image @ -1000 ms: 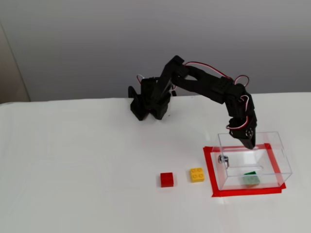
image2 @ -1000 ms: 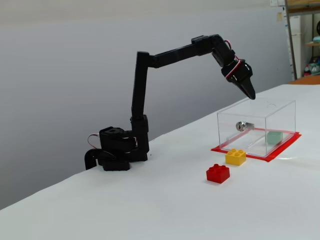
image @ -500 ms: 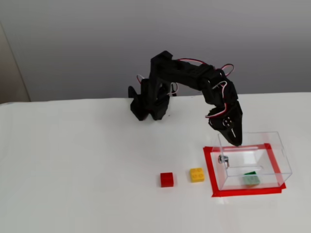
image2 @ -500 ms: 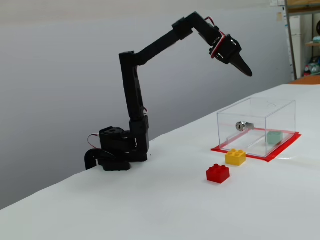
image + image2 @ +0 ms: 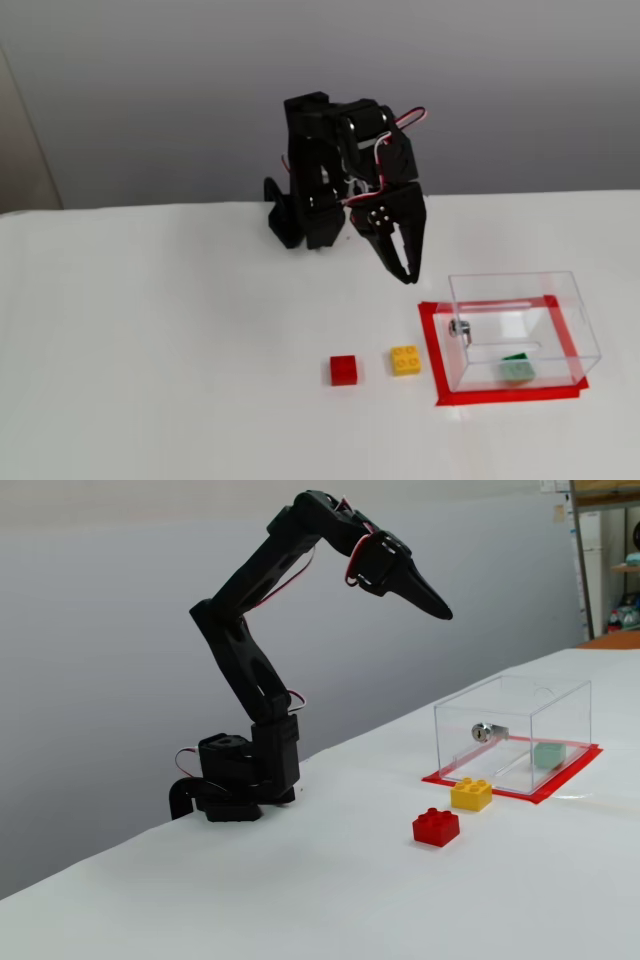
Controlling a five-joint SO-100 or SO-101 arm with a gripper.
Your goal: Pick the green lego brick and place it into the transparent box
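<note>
The green lego brick (image 5: 517,368) lies inside the transparent box (image 5: 560,300), near the middle of its front side; it also shows through the box wall (image 5: 547,754) in the other fixed view. The box (image 5: 560,705) has a small metal knob (image 5: 459,327) on its left wall. My black gripper (image 5: 408,270) hangs in the air above and to the left of the box, fingers pointing down, shut and empty. In the other fixed view the gripper (image 5: 443,610) is raised high, well above the box.
A red brick (image 5: 343,369) and a yellow brick (image 5: 405,359) lie on the white table just left of the box. The box stands on a red tape frame (image 5: 432,350). The arm's base (image 5: 235,780) stands at the table's back edge.
</note>
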